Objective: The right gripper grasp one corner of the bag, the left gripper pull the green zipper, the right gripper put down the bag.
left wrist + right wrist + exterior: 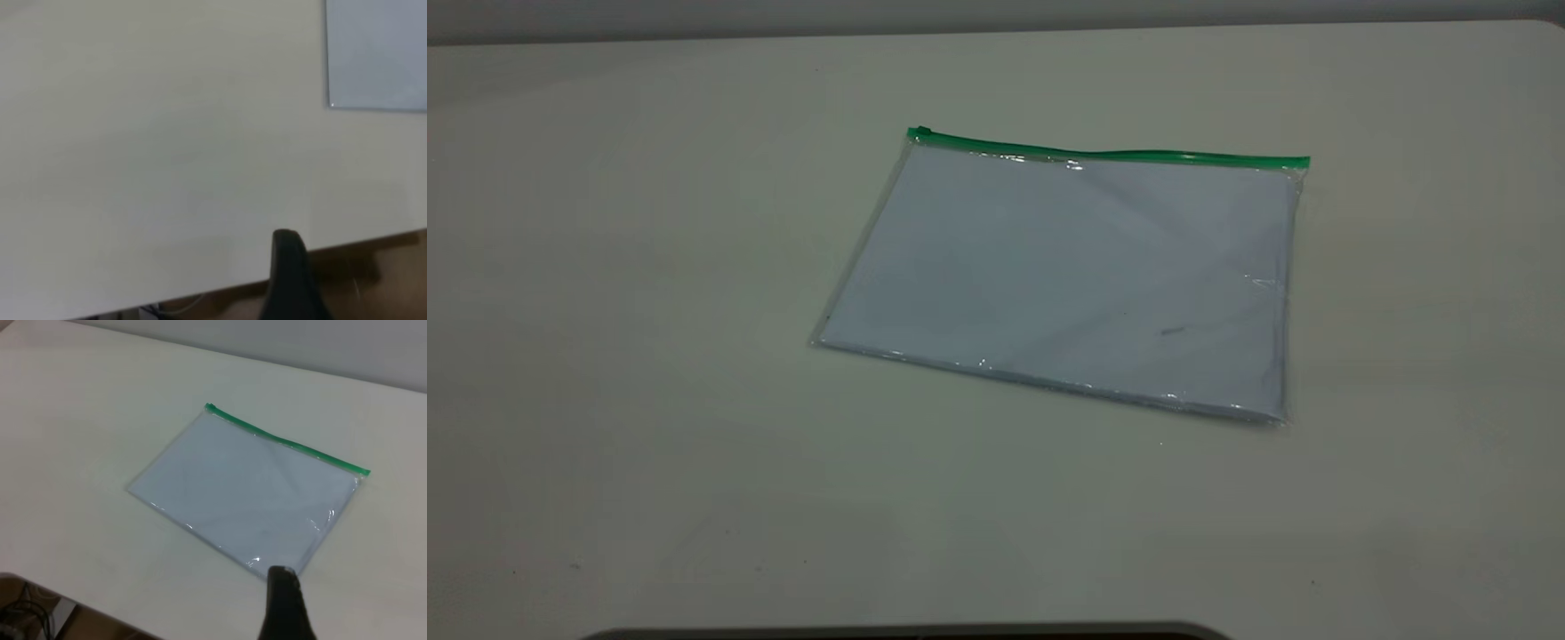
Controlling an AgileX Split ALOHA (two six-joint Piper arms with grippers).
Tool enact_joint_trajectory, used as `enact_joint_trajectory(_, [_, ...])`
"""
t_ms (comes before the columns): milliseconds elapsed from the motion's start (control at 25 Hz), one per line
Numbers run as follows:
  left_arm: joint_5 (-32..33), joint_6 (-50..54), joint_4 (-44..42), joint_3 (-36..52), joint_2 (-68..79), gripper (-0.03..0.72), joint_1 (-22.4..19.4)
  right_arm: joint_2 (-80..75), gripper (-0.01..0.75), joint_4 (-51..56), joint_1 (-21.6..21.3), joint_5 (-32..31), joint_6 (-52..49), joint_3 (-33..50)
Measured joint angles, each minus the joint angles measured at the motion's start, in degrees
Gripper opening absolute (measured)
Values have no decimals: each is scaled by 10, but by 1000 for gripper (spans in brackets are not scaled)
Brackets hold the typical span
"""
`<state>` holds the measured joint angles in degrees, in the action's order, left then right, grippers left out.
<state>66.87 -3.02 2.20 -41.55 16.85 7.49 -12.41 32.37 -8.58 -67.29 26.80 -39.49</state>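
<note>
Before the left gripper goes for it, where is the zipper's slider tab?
In the exterior view, the slider tab sits at the left end of the green zipper, on the bag's far edge.

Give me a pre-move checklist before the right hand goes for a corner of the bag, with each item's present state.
1. The bag lies flat on the table: ok.
2. Nothing covers the bag's corners in the exterior view: ok.
3. The green zipper runs along the far edge, with its slider at the left end: ok.
4. The right hand is off the bag, beside its near corner in the right wrist view: ok.
5. The left hand is away from the bag, by the table's edge: ok.
6. Both hands open: cannot tell.
</note>
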Motion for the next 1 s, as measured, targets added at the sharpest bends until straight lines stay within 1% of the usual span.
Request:
enact_joint_trajectory(160, [-2,0,1,55,-38,569,0,44,570,-2,0,-32,0,23])
enact_joint_trajectory(480, [-9,1,7,128,-52,569,0,122,570,-54,0,-34,-7,63])
enact_joint_trajectory(720, [-18,2,16,137,-52,569,0,135,570,-120,0,-26,-44,89])
enact_joint_trajectory(840, [-19,2,16,137,-52,569,0,135,570,-169,0,-14,-74,91])
enact_joint_trajectory(1000, [-20,2,16,137,-52,569,0,135,570,-205,1,-4,-99,91])
